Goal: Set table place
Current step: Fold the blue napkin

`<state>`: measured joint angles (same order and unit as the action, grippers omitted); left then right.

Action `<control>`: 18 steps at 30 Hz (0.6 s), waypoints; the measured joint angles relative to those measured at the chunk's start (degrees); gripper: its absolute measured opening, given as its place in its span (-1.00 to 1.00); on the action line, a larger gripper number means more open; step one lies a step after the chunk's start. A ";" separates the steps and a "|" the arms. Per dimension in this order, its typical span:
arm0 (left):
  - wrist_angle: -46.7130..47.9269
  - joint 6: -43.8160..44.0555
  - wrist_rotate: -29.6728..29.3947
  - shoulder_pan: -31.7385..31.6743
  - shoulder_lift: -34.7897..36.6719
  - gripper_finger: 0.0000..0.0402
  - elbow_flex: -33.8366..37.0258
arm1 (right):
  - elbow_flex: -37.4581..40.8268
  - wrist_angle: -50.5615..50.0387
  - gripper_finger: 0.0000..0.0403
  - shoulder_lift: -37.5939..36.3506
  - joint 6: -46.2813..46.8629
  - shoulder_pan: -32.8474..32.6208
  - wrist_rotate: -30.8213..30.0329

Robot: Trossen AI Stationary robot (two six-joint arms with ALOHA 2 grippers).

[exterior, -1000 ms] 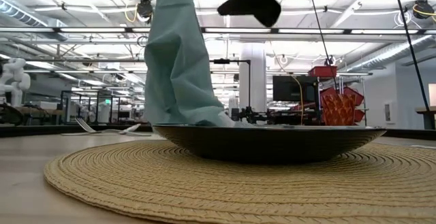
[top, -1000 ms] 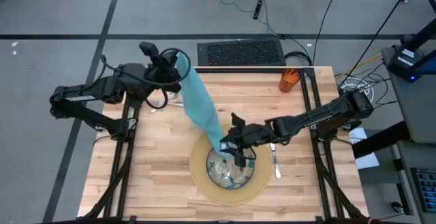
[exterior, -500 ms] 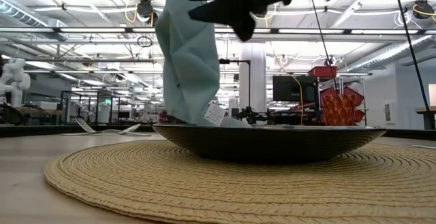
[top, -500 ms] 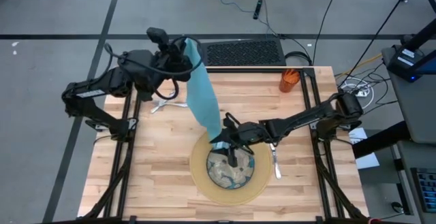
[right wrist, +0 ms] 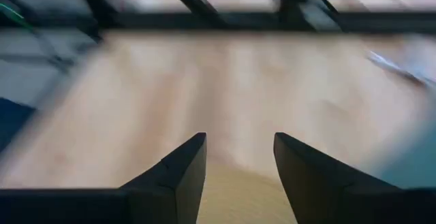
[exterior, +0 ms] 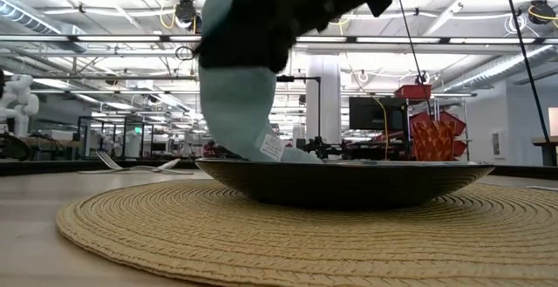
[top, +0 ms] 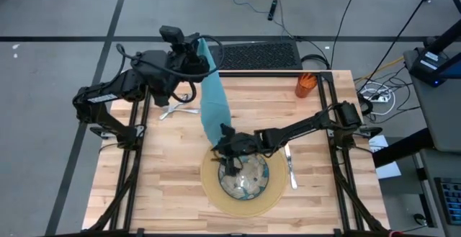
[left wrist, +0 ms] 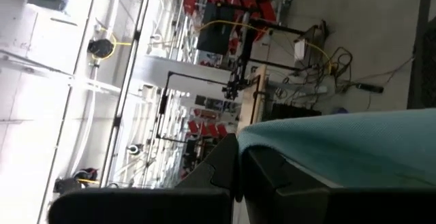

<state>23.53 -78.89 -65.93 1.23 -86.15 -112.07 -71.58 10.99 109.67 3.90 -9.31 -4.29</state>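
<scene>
A: From above, what has the napkin?

B: The left gripper (top: pixel 196 50), clamped shut on the top corner of the teal napkin (top: pixel 213 104) and raised high at the table's (top: pixel 166 186) far edge. From there the cloth hangs down and toward the right gripper (top: pixel 227 158), its lower end in the glass bowl (top: pixel 248 179) on the round mat (top: pixel 210 186). I judge it is held high so the cloth can be lifted clear of the bowl.

A: And the right gripper?

B: It hovers above the far-left rim of the bowl, just beside the cloth's lower end, fingers spread and holding nothing. Probably there to take the trailing end. Beyond it, toward its own arm's base, a knife (top: pixel 292 171) lies beside the mat; an orange cup (top: pixel 306 84) stands at the far corner; two pieces of cutlery (top: pixel 173 110) lie below the left gripper.

A: The low view?

B: The napkin (exterior: pixel 235 121) drops into the bowl (exterior: pixel 340 182), a white tag near its end. A dark gripper overlaps the cloth's upper part. The bowl rim stands in the way of a sideways drag.

A: Left wrist?

B: Closed fingers (left wrist: pixel 272 183) pinch the teal cloth (left wrist: pixel 340 142).

A: Right wrist?

B: Its fingers (right wrist: pixel 180 173) stand apart, empty; bare wood ahead, mat edge (right wrist: pixel 238 193) between them.
</scene>
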 joint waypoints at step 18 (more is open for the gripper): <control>1.01 0.45 -1.88 3.30 4.04 -1.00 -0.11 | -0.19 -20.31 -0.46 -3.71 2.03 12.72 -24.82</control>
<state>24.54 -78.44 -67.81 4.54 -82.11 -112.18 -71.77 -9.32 105.96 5.94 3.41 -29.11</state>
